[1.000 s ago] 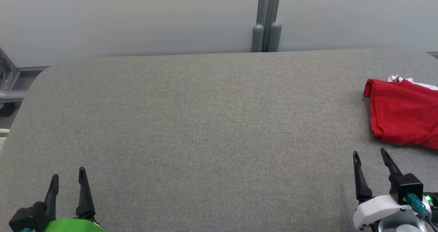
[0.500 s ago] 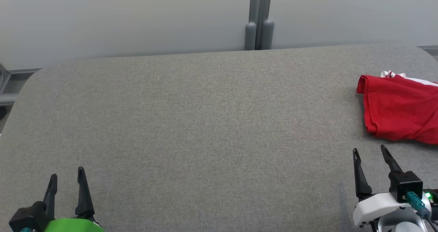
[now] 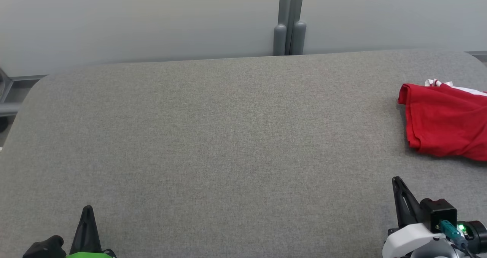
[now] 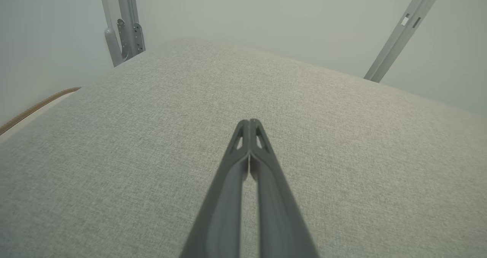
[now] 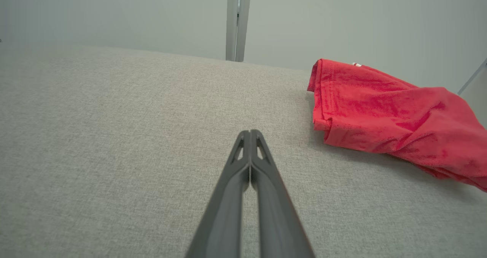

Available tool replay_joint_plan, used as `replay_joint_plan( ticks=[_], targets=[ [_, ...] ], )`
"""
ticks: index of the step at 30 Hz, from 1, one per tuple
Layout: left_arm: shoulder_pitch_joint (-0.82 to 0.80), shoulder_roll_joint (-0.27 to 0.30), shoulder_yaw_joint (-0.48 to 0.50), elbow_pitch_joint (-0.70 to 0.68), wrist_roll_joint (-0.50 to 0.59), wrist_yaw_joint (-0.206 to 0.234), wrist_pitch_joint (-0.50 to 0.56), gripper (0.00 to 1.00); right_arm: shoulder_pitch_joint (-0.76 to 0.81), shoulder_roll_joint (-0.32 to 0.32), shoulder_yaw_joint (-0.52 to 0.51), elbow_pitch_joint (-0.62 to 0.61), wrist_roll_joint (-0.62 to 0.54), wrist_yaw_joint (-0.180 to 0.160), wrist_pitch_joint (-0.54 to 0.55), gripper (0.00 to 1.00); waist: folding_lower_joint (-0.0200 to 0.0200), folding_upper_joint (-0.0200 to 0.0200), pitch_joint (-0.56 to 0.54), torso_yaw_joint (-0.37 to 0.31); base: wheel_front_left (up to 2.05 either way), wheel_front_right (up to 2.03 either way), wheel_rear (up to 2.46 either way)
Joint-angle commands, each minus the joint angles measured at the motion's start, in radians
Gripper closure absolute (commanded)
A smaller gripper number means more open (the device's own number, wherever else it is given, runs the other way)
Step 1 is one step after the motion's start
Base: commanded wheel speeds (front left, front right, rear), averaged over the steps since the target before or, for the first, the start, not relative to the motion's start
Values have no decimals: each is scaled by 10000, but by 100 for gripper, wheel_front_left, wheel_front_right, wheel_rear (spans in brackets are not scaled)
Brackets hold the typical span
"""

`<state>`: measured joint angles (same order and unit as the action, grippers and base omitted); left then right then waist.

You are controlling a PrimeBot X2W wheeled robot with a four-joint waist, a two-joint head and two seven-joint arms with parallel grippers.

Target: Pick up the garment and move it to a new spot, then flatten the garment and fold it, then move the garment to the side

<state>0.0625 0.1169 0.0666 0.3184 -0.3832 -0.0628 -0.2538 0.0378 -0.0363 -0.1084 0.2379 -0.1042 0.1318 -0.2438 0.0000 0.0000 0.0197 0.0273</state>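
A red garment (image 3: 447, 123) with a white trim lies folded at the far right of the grey padded table (image 3: 228, 136), cut off by the head view's right edge. In the right wrist view the garment (image 5: 384, 113) sits ahead and to the right of my right gripper (image 5: 250, 131), apart from it. My right gripper (image 3: 397, 180) stands shut and empty at the lower right, below the garment. My left gripper (image 3: 88, 208) is shut and empty at the lower left, far from the garment, its fingertips (image 4: 250, 121) pressed together over bare table.
Behind the table's far edge stand a pale wall and a grey upright post (image 3: 289, 20). A metal frame (image 3: 5, 94) shows off the table's left corner. The table's rounded corners fall away at left and right.
Both grippers have gone from open to shut and have drawn back toward the bottom of the head view. The camera shifted a little; the garment lies as before.
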Motion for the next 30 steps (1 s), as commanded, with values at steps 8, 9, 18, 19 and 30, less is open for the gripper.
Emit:
replay_joint_plan(
  ticks=[8, 9, 18, 19, 30],
  targets=[
    [-324, -8, 70, -231, -1646, -104, 446, 100, -329, -64, -113, -104, 2326, -2, 523, 100, 0, 0, -13, -21, 0, 0, 0],
    [-343, -17, 68, -245, -1805, -112, 489, 100, -337, -66, -106, -115, 2548, -2, 562, 100, 0, 0, -14, -23, 0, 0, 0],
    [-494, -92, 69, -330, -3010, -179, 810, 100, -422, -78, -90, -161, 4228, -3, 891, 100, 0, 0, -25, -41, 0, 0, 0],
    [-512, -100, 70, -339, -3150, -188, 850, 100, -434, -80, -92, -162, 4425, -3, 937, 100, 0, 0, -27, -43, 0, 0, 0],
    [-708, -187, 82, -433, -4620, -270, 1256, 100, -589, -95, -130, -159, 6459, -5, 1390, 100, 0, 0, -42, -67, 0, 0, 0]
  ],
)
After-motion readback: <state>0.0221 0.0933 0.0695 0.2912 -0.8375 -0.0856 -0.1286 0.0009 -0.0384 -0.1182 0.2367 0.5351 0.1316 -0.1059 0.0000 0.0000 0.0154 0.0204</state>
